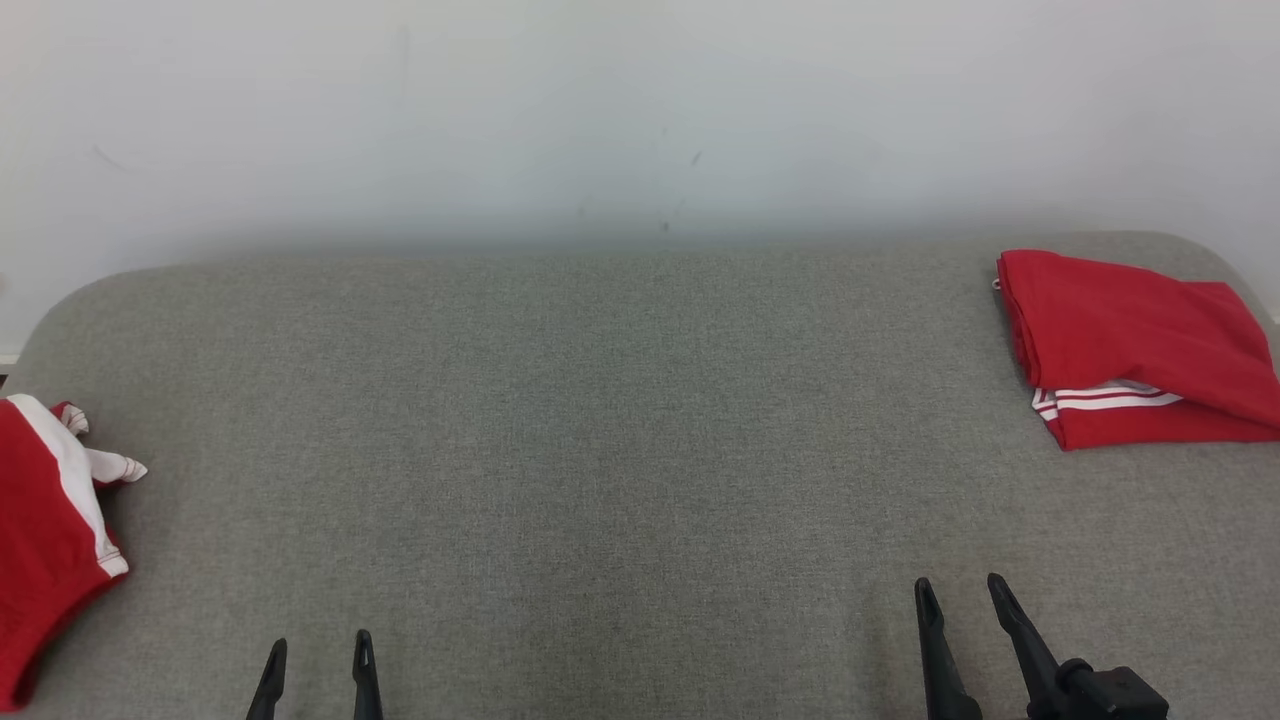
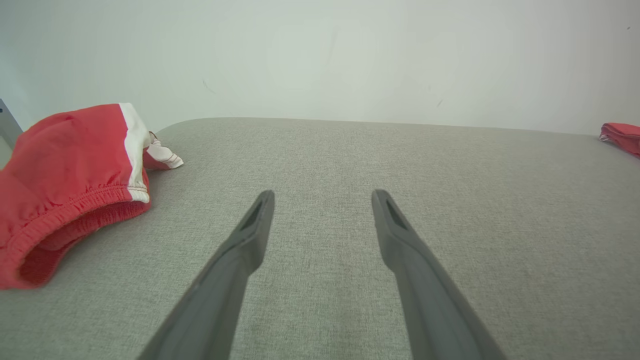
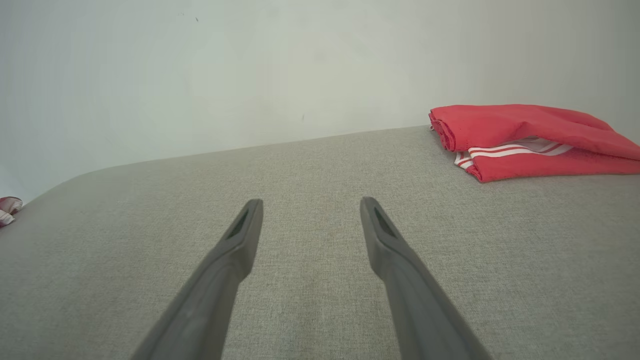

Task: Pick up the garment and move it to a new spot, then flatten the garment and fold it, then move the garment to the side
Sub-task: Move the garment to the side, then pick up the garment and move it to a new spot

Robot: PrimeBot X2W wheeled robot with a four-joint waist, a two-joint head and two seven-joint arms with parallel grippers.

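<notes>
A red garment with white stripes (image 1: 1130, 350) lies folded at the far right of the grey surface, also seen in the right wrist view (image 3: 530, 140). A second red garment with a white band (image 1: 45, 540) lies loose at the left edge, its elastic waistband facing the left wrist camera (image 2: 70, 185). My left gripper (image 1: 318, 645) stands open at the lower left, to the right of that loose garment, nothing between its fingers (image 2: 322, 195). My right gripper (image 1: 960, 590) stands open at the lower right, below and left of the folded garment, also empty (image 3: 311, 202).
The grey fabric-covered surface (image 1: 620, 430) has rounded far corners and ends at a pale wall (image 1: 640, 120). Both garments lie close to its side edges.
</notes>
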